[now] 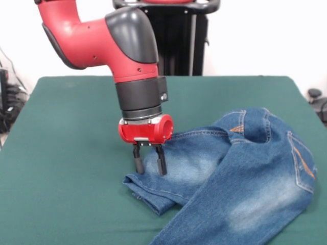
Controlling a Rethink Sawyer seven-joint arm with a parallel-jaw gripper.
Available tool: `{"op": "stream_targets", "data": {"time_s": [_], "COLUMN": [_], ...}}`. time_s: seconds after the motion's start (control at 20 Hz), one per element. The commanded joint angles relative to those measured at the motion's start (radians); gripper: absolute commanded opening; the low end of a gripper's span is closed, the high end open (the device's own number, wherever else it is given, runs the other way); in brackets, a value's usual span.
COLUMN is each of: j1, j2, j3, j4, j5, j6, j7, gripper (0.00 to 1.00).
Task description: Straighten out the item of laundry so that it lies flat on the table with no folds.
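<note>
The blue denim jeans [240,178] lie on the right half of the dark green table [66,168] in the front view. They have faded pale patches and orange-tan stitching. One leg reaches left with its hem near the table's middle. The other leg runs off the bottom edge of the picture. The waist part at the right is bunched and folded. My gripper [149,166] hangs from the red and black arm just above the left leg near its hem. Its two black fingers [138,162] stand a little apart with nothing between them.
The robot's black pedestal [176,41] stands behind the table's far edge. Dark cables and equipment [10,97] sit off the table's left side. A dark object [314,94] shows past the right edge.
</note>
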Motion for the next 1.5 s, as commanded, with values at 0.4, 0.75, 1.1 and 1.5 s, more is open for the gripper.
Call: {"op": "stream_targets", "data": {"time_s": [0.4,0.75,1.1,1.5], "j1": [0.089,0.114,0.133,0.111], "j2": [0.094,-0.038,-0.153,-0.183], "j3": [0.024,0.003,-0.005,-0.013], "j4": [-0.012,0.065,0.123,0.136], "j5": [0.018,0.058,0.109,0.110], "j6": [0.065,0.132,0.208,0.241], "j7": [0.119,0.150,0.171,0.144], "gripper": [1.00,1.00,1.00,1.00]}}
